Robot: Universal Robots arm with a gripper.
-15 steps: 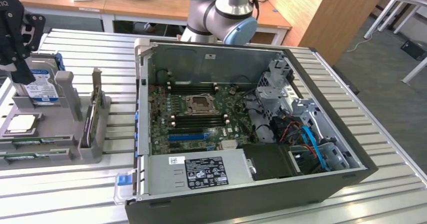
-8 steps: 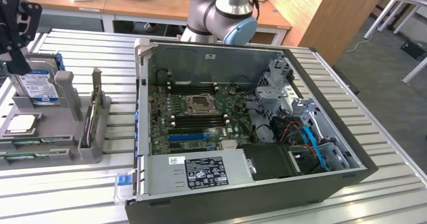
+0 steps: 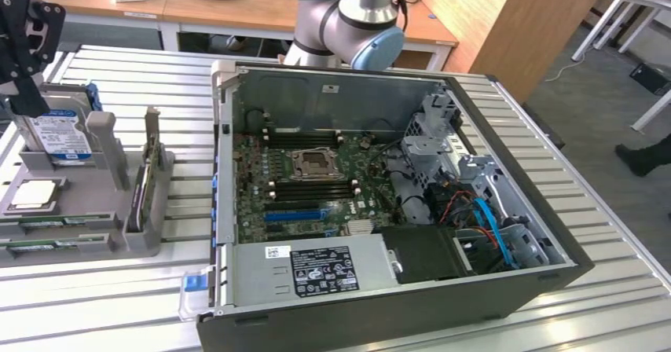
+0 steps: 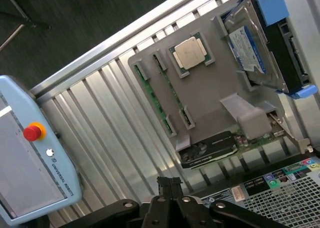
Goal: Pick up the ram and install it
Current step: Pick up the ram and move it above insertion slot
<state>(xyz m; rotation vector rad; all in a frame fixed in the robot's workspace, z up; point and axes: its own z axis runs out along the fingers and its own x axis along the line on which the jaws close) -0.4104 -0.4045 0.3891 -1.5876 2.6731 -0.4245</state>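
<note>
The gripper (image 4: 170, 182) hangs above the slatted table (image 4: 115, 112), its two fingers pressed together with nothing between them. It is over the gray tray (image 4: 210, 95).

The ram (image 4: 153, 98) sits in the tray, lengthwise in a narrow groove along the edge farthest from the drive (image 4: 247, 42), caught at each end by a small gray holder. It is well apart from the case (image 3: 225, 132), which stands to the exterior view's right of the tray.

Risks, as a judgement:
- With the fingers shut, a descent onto the stick would press on its top edge instead of straddling it. That could bend the thin board or jam it in the groove.
- A second groove runs just beside the first, and the CPU (image 4: 190, 52) lies near that. A sideways error could put a finger on the wrong part.
- A grip too near one end could foul a holder and tilt the stick as it lifts.
- The memory slots (image 3: 310, 188) on the board are narrow and sit close to the socket (image 3: 311, 163). A tilted stick would likely seat badly or bind.

The ram reads as a long, thin green strip, much longer than wide. No label can be made out on it from the wrist. It looks light, stiff and easily marked.
</note>
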